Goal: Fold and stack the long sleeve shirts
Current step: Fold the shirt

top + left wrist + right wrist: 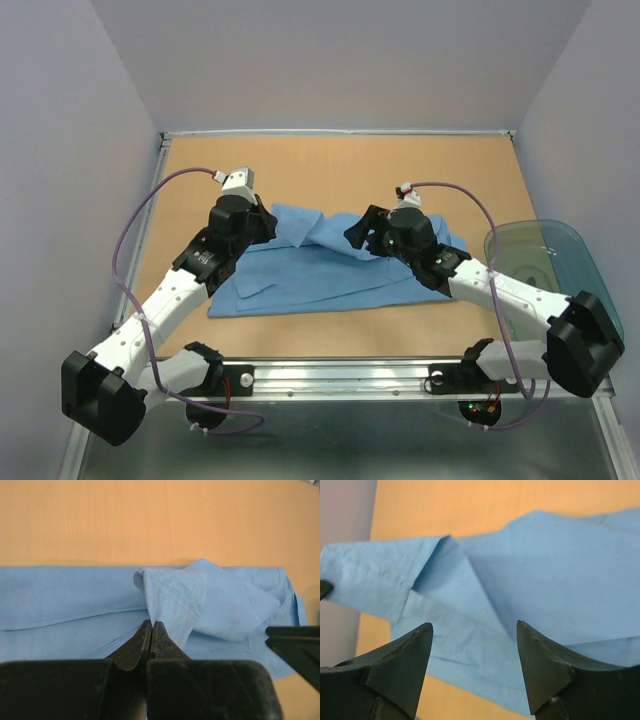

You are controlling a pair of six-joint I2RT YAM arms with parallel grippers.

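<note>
Across the middle of the table: the light blue long-sleeve shirt of thin woven cloth (pixel 320 280) lies spread on the tan wooden table (pixel 330 165). Its long axis runs from the left edge toward the right edge. The near hem is flat, and the far side is bunched into raised folds.
Left fingers: the left gripper (pixel 151 625) is pressed fully together on a raised fold with a stitched edge, at the shirt's far-left part.
Right fingers: the right gripper (pixel 475 630) stands wide apart with nothing between its fingers. It hangs over the shirt's far-right part, with the cloth below and ahead of it.
Deciding relation: the bunched ridge of cloth lies between the two grippers. The left one has its left end, and the right one points leftward at the free end just ahead of its fingertips. The right arm is moving away to the right, while the left arm holds its fold and carries it toward the near side.
Right edge: a translucent teal plastic tub (pixel 560 265) sits near the shirt but appears apart from it.
Top view only: both arms, the shirt's whole outline and the tub.
Left wrist view only: the pinch itself, cloth rising straight from the closed tips.
Right wrist view only: the empty gap between its fingers, and a folded flap with a stitched band beyond its left finger.
</note>
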